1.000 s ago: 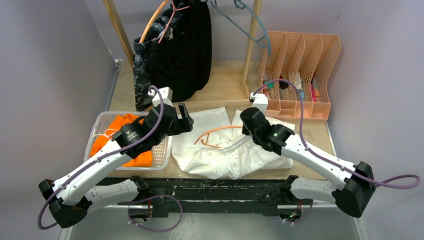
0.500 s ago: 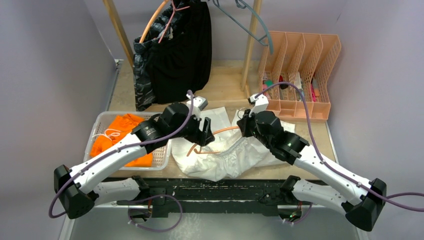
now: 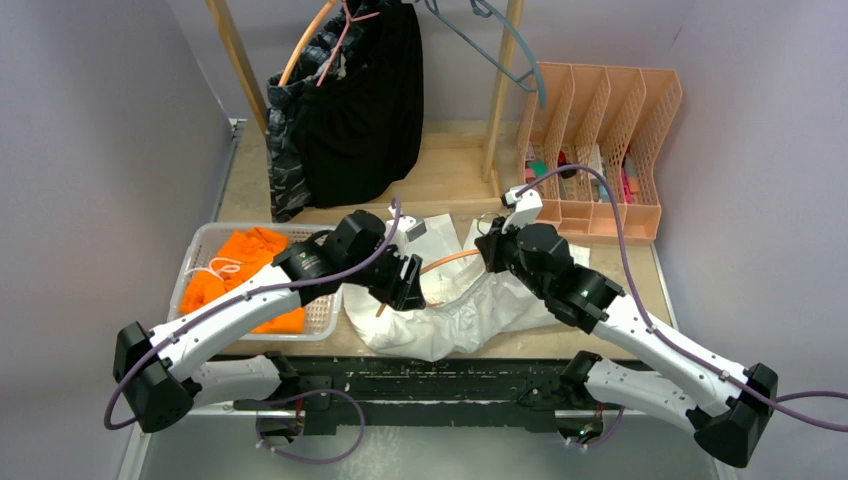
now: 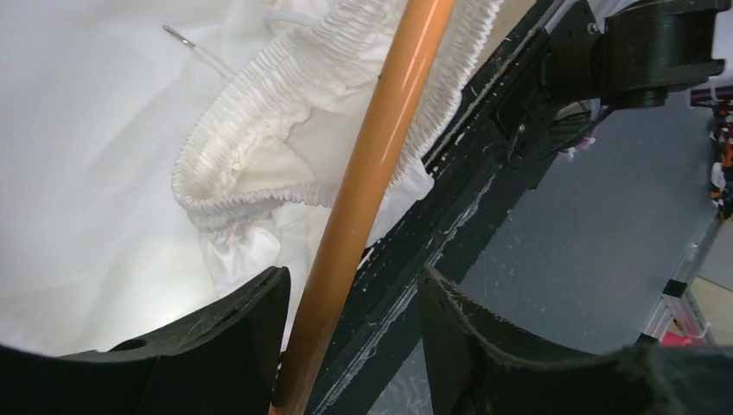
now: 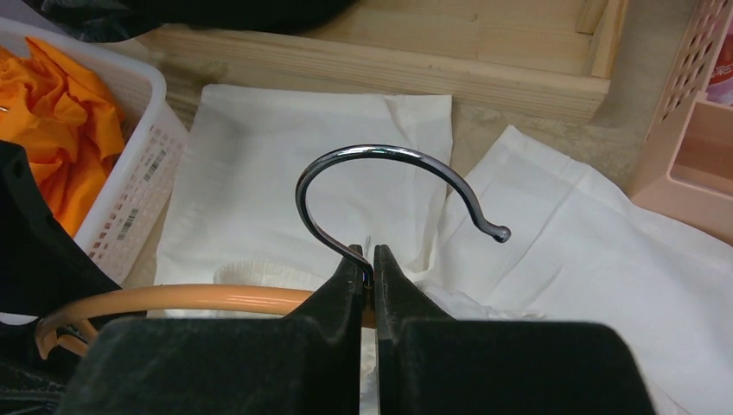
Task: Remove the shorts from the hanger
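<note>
The white shorts (image 3: 470,305) lie bunched on the table, their elastic waist below an orange hanger (image 3: 452,261). My right gripper (image 3: 491,250) is shut on the neck of the hanger's metal hook (image 5: 380,156), seen in the right wrist view (image 5: 367,256). My left gripper (image 3: 401,286) is open, and the hanger's orange bar (image 4: 389,130) runs between its jaws, close to the left finger (image 4: 251,328). The orange shorts (image 3: 250,265) lie in a basket. The black shorts (image 3: 375,100) and camo shorts (image 3: 285,150) hang on the rack at the back.
A white mesh basket (image 3: 195,250) stands at the left. A peach file organiser (image 3: 600,150) stands at the back right. Wooden rack posts (image 3: 235,60) rise at the back, with a teal hanger (image 3: 505,55). The table's black front rail (image 4: 484,173) lies in front of the left gripper.
My left gripper has swung right from the basket and lowered onto the hanger's left arm. My right gripper has risen slightly with the hook. The white shorts have bunched toward the front.
</note>
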